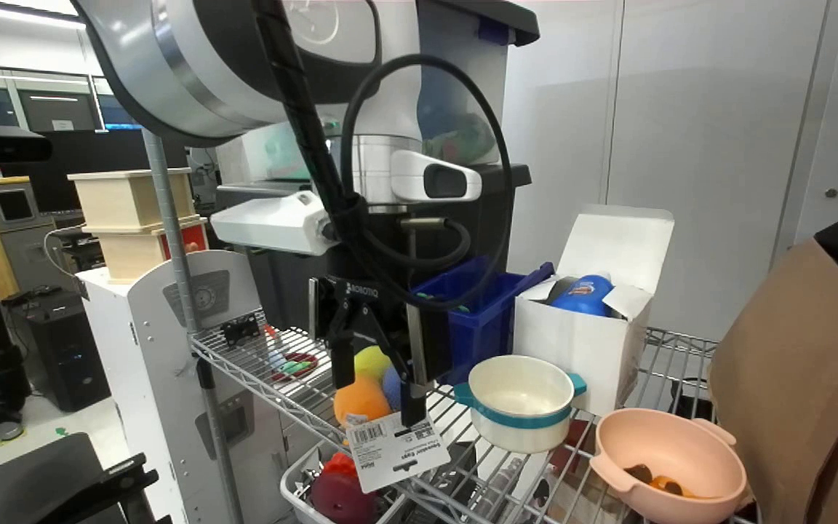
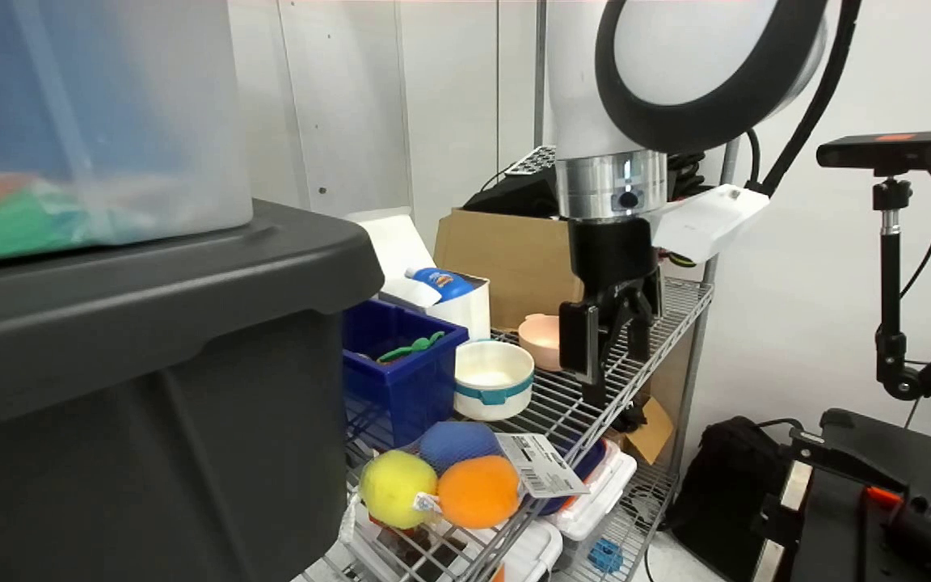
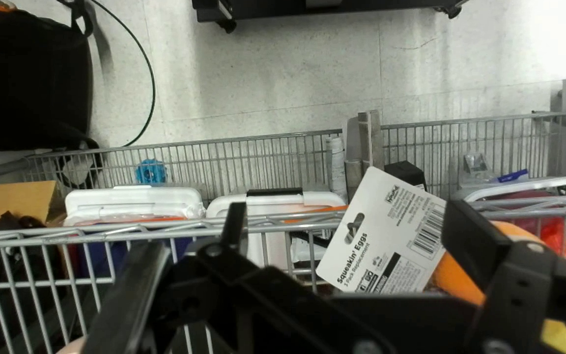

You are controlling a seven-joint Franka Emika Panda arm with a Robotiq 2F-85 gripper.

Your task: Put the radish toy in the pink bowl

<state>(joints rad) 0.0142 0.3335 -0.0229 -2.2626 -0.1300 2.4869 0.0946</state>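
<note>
Radish toy: you cannot tell from any of the three views where it is. Your gripper point(image 1: 378, 393) hangs above the front of the wire shelf point(image 1: 281, 399), its fingers point(image 3: 474, 236) spread well apart. In the wrist view you see a white card point(image 3: 381, 236) reading "Squeakin' Eggs" between and beyond them. Just beside that card, an orange ball point(image 2: 478, 493), a yellow ball point(image 2: 397, 489) and a blue ball point(image 2: 457, 443) rest together on the shelf. Your pink bowl point(image 1: 688, 440) stands upright on the same shelf, well apart from the fingers, holding orange and dark pieces point(image 1: 660, 482) too unclear to name. A teal-banded white bowl point(image 1: 524, 438) stands near it, a white cardboard box point(image 1: 790, 356) just beside it. Lower down, a dark red toy point(image 1: 344, 498) sits in a white basket point(image 1: 294, 501).
</note>
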